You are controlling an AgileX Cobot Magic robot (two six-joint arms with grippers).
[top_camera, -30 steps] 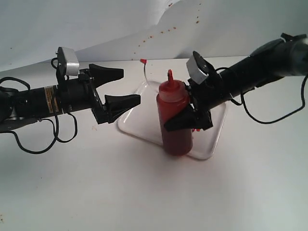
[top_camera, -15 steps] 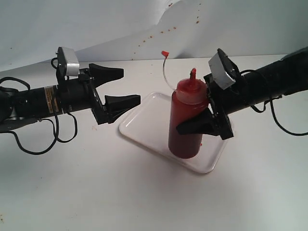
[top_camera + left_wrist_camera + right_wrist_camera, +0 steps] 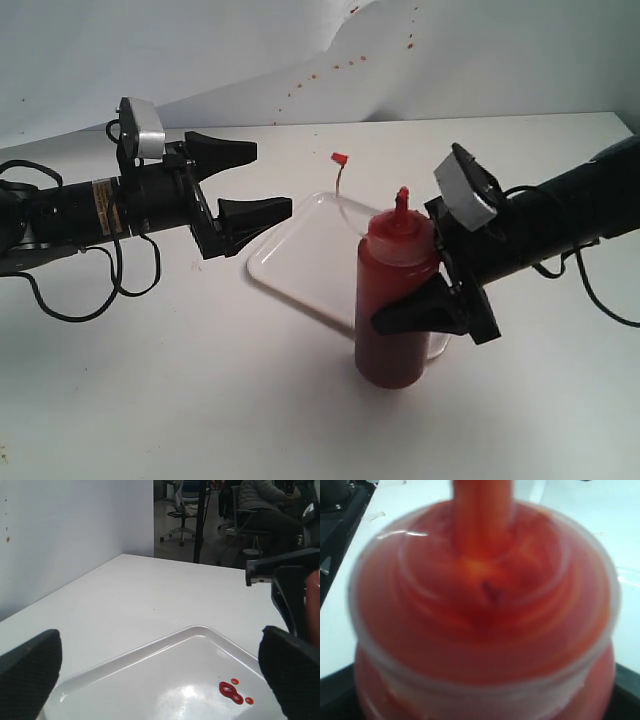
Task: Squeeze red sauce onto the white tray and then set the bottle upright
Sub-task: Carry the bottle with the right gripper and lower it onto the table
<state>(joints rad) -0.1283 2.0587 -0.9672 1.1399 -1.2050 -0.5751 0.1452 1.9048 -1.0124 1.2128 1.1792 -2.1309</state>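
Nearest of all, the bottle (image 3: 390,350) stands upright, its long axis vertical and its red nozzle (image 3: 403,198) pointing straight up. The right fingers (image 3: 410,312) clamp it about its middle. Only the front finger shows; its partner is hidden behind the bottle's body. The bottle's base covers the near corner of the white tray (image 3: 300,250), and I cannot tell whether it rests on the rim, on the table (image 3: 200,400), or hangs just above. In the right wrist view the bottle's shoulder (image 3: 480,605) fills the frame in a blur, and only dark slivers of the fingers show at the corners. No label or writing shows on the bottle.

Beyond those fingers a thin clear tether arcs from the bottle's neck back over the tray to the small red cap (image 3: 339,158), which is up in the air.

Farther off, the left fingers (image 3: 255,212) are spread wide and grip nothing. They sit just beside the tray's far edge, well apart from the bottle. In the left wrist view the tray (image 3: 150,680) lies between the two fingertips (image 3: 30,680), with a few drops of red sauce (image 3: 231,691) nearer the finger on the bottle's side. A yellowish label (image 3: 103,205) on the left arm carries print too small to read.
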